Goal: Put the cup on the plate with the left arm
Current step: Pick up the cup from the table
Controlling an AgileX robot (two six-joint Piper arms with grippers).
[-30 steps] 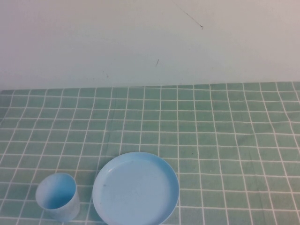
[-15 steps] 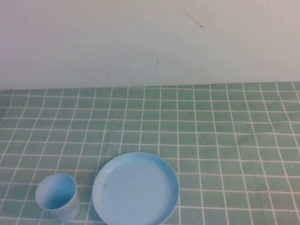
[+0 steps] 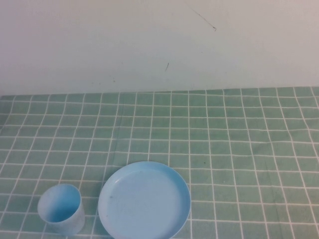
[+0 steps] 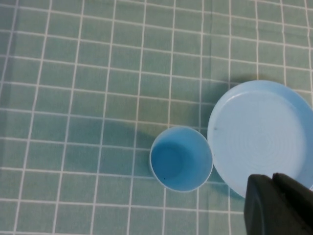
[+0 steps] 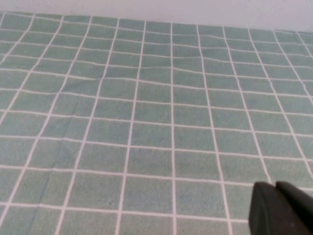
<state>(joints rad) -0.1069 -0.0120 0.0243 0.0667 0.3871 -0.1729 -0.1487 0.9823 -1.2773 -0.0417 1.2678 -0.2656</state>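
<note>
While a green checked cloth (image 3: 239,149) meets a white wall (image 3: 149,45), left gripper (image 4: 276,205) fingers press together; right gripper (image 5: 281,208) shut too.

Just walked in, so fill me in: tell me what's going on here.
Nothing is being handled yet. The cup stands upright on the green checked cloth, just left of the plate, apart from it and not on it. The left claw hangs shut above them, holding nothing. The right claw sits over bare cloth, away from both.

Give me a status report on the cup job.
Left gripper shut, empty, above the table. Right gripper parked, holding nothing. Cup upright beside plate, not on it. Nothing in the way.
</note>
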